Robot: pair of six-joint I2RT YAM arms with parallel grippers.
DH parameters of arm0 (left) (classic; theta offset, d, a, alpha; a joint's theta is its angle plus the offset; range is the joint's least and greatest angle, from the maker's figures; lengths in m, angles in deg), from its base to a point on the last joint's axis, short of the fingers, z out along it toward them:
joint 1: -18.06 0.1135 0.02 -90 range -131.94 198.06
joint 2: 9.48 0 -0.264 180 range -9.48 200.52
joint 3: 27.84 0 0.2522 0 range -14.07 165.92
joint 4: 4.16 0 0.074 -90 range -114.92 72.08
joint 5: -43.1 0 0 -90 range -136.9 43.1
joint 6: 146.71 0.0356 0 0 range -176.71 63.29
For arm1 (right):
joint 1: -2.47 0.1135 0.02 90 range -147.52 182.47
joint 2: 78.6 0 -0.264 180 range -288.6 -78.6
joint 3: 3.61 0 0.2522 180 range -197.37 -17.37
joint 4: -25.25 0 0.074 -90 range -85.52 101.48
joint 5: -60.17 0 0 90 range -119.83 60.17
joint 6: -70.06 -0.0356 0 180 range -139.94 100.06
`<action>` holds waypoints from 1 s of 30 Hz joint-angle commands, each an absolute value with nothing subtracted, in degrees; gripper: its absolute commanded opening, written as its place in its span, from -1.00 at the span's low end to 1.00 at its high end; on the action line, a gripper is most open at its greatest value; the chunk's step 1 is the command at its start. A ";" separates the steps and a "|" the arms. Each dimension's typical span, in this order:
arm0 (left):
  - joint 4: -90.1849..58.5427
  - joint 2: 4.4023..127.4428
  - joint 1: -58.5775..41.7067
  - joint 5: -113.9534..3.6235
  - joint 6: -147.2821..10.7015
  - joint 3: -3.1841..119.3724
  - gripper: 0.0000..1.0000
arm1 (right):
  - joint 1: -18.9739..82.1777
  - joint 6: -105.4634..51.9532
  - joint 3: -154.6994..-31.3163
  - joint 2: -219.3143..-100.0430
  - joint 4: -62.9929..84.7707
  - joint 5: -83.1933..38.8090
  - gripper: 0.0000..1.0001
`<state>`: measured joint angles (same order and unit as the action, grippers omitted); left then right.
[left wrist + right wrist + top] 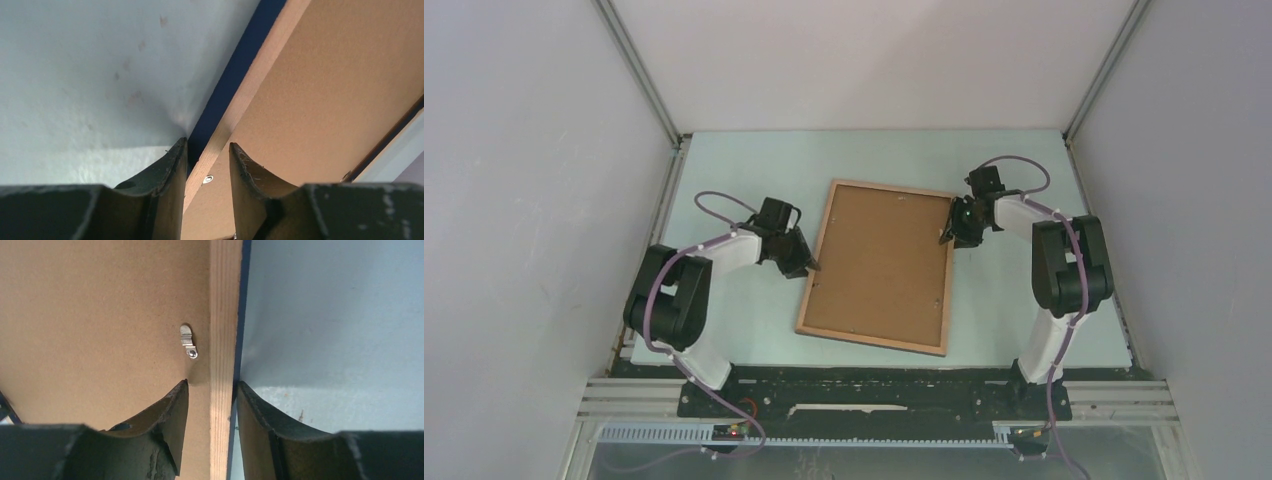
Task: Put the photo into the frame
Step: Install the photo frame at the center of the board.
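Wood-brown frame (874, 343): left gripper (206, 145) and right gripper (212, 384) straddle opposite rails; clamped or loose, cannot tell.

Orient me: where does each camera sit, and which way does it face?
Top external: fixed above and behind the arm bases, looking down on the pale table; both arms flank the wood-brown rectangular picture frame.
Left wrist: on the left arm, looking along the left hand, which straddles a frame rail.
Right wrist: likewise along the right hand, straddling the opposite rail beside a small metal clip.
Shared: both wrist views show the frame's brown backing board.
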<state>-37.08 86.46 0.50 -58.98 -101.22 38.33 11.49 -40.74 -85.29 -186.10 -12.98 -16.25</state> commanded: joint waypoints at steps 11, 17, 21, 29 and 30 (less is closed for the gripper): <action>-51.61 89.07 -3.47 -49.80 -94.82 53.29 0.25 | 10.01 -40.77 -85.69 -187.02 -10.81 -7.31 -0.13; -56.59 99.11 -3.50 -44.56 -92.96 67.98 0.36 | 9.77 -40.68 -85.68 -187.08 -10.53 -6.70 -0.13; -56.82 103.16 -3.39 -44.09 -93.18 71.73 0.30 | 9.86 -40.53 -85.61 -186.92 -10.49 -6.59 -0.13; -56.90 106.91 -3.09 -43.69 -93.58 75.25 0.32 | 9.77 -40.51 -85.45 -186.79 -10.22 -6.28 -0.12; -57.20 107.49 -2.76 -43.82 -93.94 75.57 0.30 | 9.77 -40.53 -85.45 -186.79 -10.22 -6.28 -0.12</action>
